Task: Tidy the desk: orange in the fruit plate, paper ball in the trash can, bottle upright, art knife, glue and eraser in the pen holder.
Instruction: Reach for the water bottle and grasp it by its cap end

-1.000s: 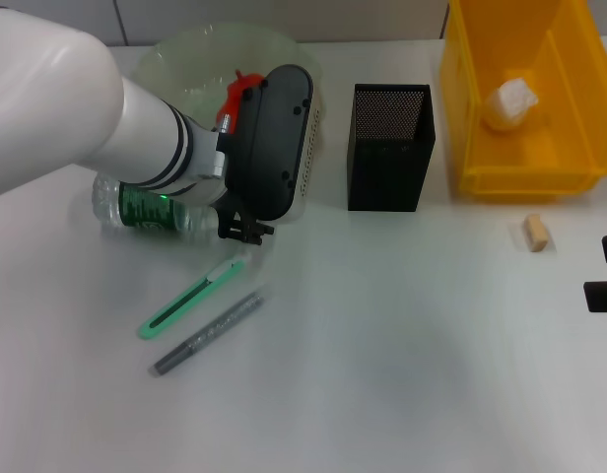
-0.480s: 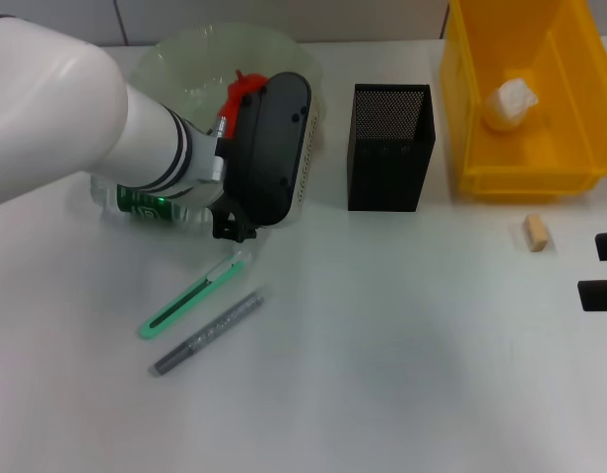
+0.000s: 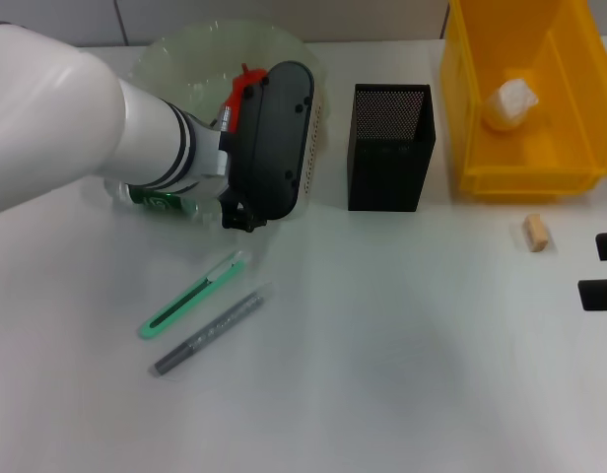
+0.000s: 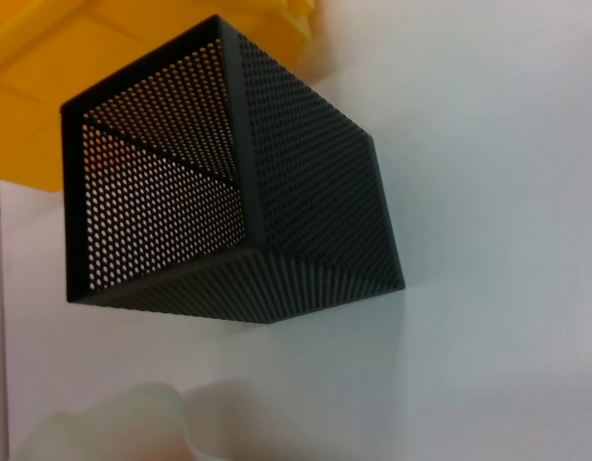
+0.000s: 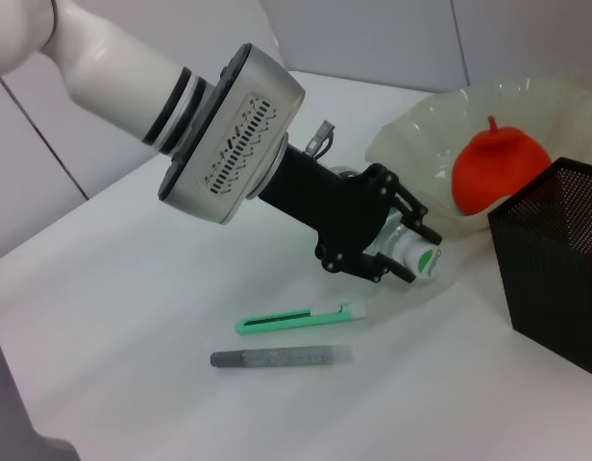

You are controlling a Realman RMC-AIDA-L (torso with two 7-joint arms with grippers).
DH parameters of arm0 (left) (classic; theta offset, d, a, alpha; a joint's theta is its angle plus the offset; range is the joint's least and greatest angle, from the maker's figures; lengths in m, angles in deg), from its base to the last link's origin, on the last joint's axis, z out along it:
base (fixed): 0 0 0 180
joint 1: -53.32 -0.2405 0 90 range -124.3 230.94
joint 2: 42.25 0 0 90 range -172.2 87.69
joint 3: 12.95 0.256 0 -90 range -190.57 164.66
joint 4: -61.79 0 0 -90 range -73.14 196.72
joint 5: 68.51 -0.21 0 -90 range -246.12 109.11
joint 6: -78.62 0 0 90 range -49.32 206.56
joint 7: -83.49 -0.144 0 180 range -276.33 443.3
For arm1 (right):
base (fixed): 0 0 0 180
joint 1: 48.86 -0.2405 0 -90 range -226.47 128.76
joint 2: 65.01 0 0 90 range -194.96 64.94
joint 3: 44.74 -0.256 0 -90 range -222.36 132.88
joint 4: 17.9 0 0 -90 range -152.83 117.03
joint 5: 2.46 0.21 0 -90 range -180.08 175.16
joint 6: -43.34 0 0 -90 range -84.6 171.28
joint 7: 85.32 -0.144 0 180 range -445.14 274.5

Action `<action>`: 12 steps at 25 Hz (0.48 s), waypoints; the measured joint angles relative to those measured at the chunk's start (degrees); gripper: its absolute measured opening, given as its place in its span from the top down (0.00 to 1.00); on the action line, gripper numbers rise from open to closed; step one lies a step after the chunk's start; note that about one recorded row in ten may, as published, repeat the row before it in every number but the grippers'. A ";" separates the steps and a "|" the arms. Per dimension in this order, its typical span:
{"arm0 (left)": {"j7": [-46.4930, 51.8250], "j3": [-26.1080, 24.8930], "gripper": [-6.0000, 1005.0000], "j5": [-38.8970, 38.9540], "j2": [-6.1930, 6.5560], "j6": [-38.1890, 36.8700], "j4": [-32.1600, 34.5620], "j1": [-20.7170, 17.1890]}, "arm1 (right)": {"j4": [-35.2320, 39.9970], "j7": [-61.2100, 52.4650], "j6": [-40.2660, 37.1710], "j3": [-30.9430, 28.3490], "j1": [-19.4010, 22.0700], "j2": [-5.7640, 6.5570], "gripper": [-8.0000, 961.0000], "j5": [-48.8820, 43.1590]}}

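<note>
From my station I see the left gripper (image 5: 392, 240) with its black fingers (image 5: 411, 219) closed around the bottle (image 5: 411, 257), pinching it near the green-labelled body; the bottle lies on its side on the white desk (image 3: 402, 345), just in front of the fruit plate (image 5: 546, 115). In the head view most of the bottle (image 3: 151, 197) is hidden under the left arm's wrist. The orange (image 5: 501, 158) sits in the fruit plate. Just beside the gripper, toward me, the green art knife (image 3: 193, 294) lies flat, and the grey glue stick (image 3: 207, 333) lies near it, roughly parallel, the two not touching. The black mesh pen holder (image 3: 390, 148) stands upright beside the plate on the robot's right, and the left wrist camera shows it close up. Farther right is the yellow trash can (image 3: 525, 172) with the paper ball (image 3: 513, 101) inside. The eraser (image 3: 535, 233) lies on the desk just in front of the bin. The right gripper (image 3: 601, 271) is at the right edge of the head view, well apart from the objects; I cannot tell how its jaws stand.
</note>
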 joint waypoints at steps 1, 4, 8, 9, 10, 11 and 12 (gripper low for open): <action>0.00 0.15 0.58 -0.08 0.00 0.13 0.01 -0.02 | -0.08 0.00 0.04 0.08 -0.02 0.00 0.21 -0.02; 0.00 0.30 0.59 -0.22 0.00 0.18 0.05 -0.03 | -0.42 0.00 0.19 0.15 -0.14 0.00 0.21 -0.08; 0.00 0.30 0.50 -0.24 0.00 0.18 0.44 -0.21 | -0.57 -0.01 0.28 0.15 -0.18 0.00 0.21 -0.18; 0.00 0.30 0.47 -0.24 0.00 0.18 0.44 -0.21 | -0.57 -0.01 0.28 0.14 -0.21 0.00 0.21 -0.18; 0.00 0.32 0.45 -0.25 0.00 0.18 0.44 -0.25 | -0.57 -0.01 0.26 0.09 -0.28 0.00 0.21 -0.19; 0.00 0.46 0.44 -0.28 0.00 0.18 0.39 -0.28 | -0.58 -0.01 0.21 -0.01 -0.39 0.00 0.21 -0.19; 0.00 0.57 0.43 -0.28 0.00 0.18 0.32 -0.30 | -0.58 -0.02 0.17 -0.09 -0.48 0.00 0.21 -0.19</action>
